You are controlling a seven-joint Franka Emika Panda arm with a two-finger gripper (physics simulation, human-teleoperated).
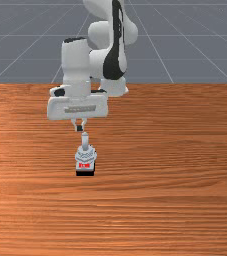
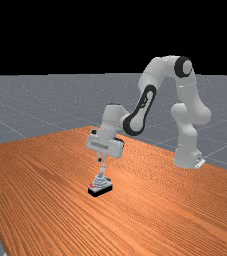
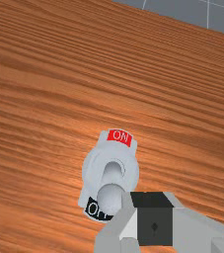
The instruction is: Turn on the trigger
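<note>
Front view: grey-and-white trigger switch (image 1: pixel 86 156) with black base (image 1: pixel 85 173) sits on the orange-brown wood table (image 1: pixel 175 175), left of the picture's middle; its red label (image 1: pixel 84 165) faces the camera, and its pale grey rod-like lever (image 1: pixel 85 141) leans toward the arm (image 1: pixel 76 65). White two-finger gripper (image 1: pixel 79 128) hangs just beyond the lever's end, slightly to the front view's left; fingers closed together, nothing held. Far view: switch left of centre on the table, fingertips just above the lever's top, small gap between. Wrist view: the red label reads ON; the lever's rounded grey knob (image 3: pixel 111 198) lies over part of the black OFF label (image 3: pixel 96 209), i.e. lever at the OFF side. Dark finger pads (image 3: pixel 154 200) meet; one finger overlaps the knob's edge in this view.
</note>
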